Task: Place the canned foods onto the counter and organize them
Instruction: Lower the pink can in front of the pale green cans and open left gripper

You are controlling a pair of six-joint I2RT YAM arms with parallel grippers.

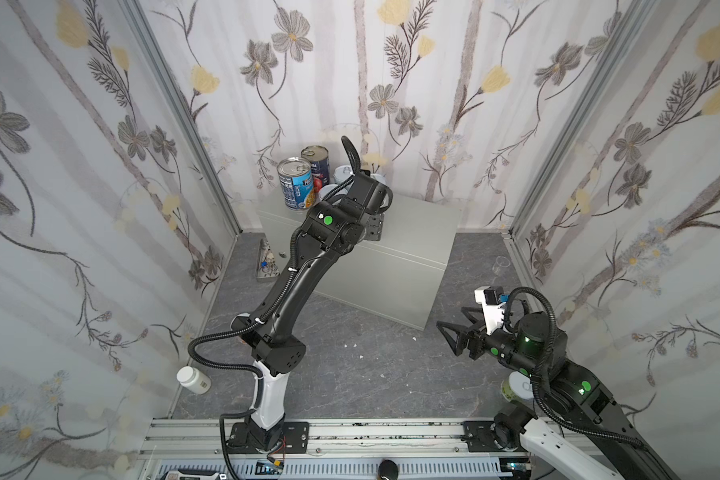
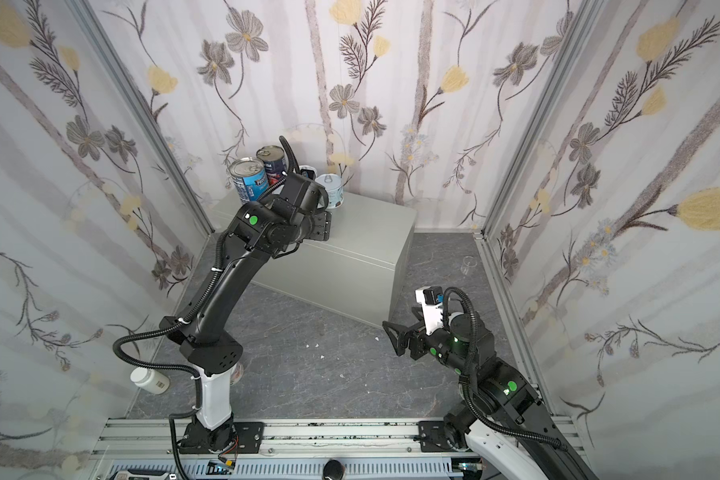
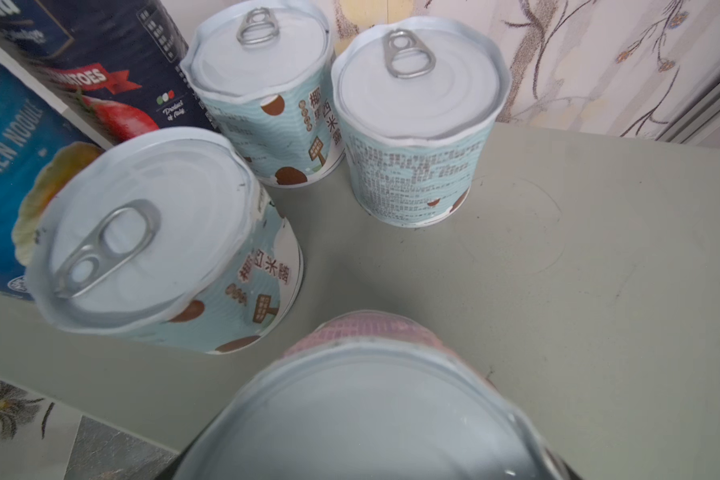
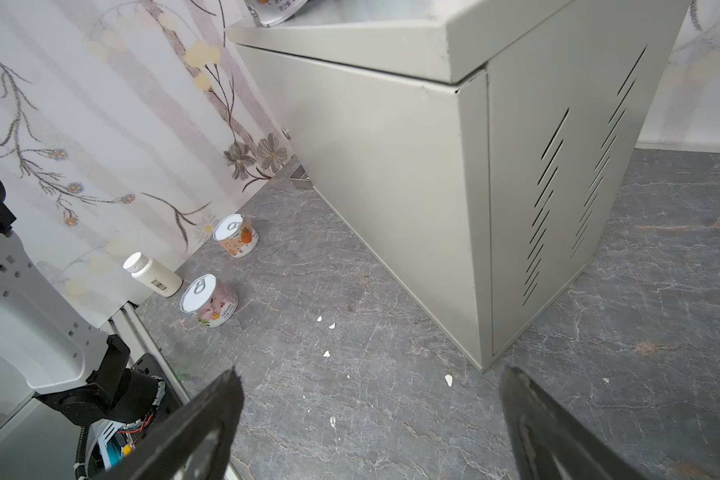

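Three pale-blue short cans (image 3: pixel 416 124) and two tall cans (image 3: pixel 100 62) stood grouped on the counter (image 3: pixel 558 291); left gripper (image 1: pixel 377 197) clasped a pink-labelled can (image 3: pixel 371 330) near them; right gripper (image 4: pixel 371 374) gaped wide and empty over the floor (image 4: pixel 350 291).

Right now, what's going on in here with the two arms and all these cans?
The left arm is stretched over the counter with its jaws shut on a pink-labelled short can. Two tall cans and three pale-blue short cans already stand on the counter top. The right gripper hovers over the floor beside the counter, jaws open and empty. Two more short cans sit on the floor by the wall, near a white bottle.
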